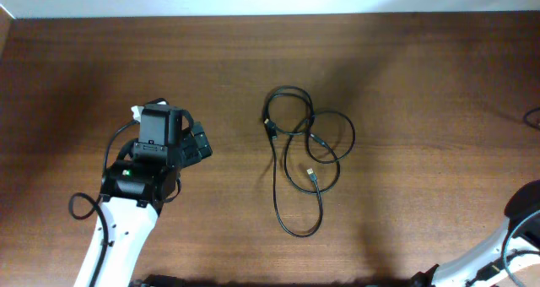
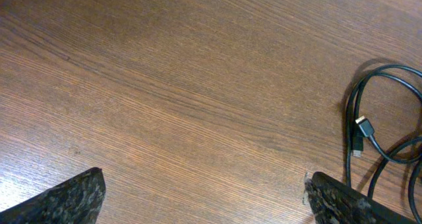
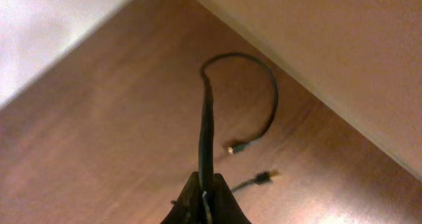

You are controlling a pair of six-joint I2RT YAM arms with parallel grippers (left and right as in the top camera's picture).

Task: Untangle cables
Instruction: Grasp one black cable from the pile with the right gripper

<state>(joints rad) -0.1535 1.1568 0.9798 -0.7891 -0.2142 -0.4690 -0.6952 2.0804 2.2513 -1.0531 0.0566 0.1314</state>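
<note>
The left gripper (image 2: pixel 204 199), jaws apart, is hovering beside the tangled cables (image 1: pixel 275 181) while the right gripper (image 3: pixel 206 199) is clamping a separate cord (image 3: pixel 206 128); most of the untangling is looking undone.

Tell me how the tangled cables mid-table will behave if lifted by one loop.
Probably floppy: the cables lie in loose, curving loops, so they would sag. Likely light, since they are thin. The crossed loops may drag the whole tangle up together.
</note>
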